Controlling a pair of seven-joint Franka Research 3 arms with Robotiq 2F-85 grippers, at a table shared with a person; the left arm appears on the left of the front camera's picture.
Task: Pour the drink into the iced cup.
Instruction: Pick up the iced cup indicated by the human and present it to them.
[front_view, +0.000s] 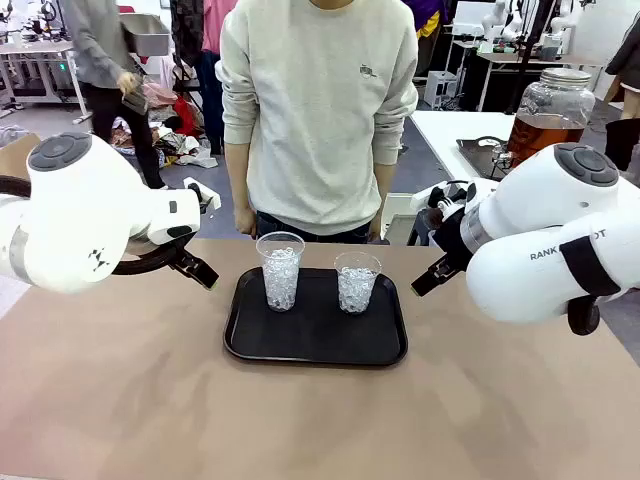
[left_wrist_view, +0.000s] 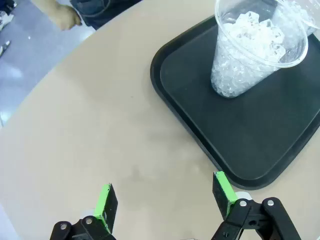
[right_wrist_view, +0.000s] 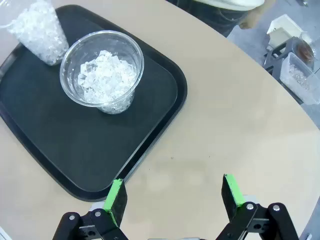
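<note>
While arms (front_view: 90, 215) (front_view: 540, 235) flank tray (front_view: 315, 335), jaws wide, seemingly hovering

A grey floor (front_view: 45, 125) lies beyond the beige surface (front_view: 120, 400); a white table (front_view: 435, 130) stands at right, clothes (front_view: 185, 145) heaped at left.
</note>
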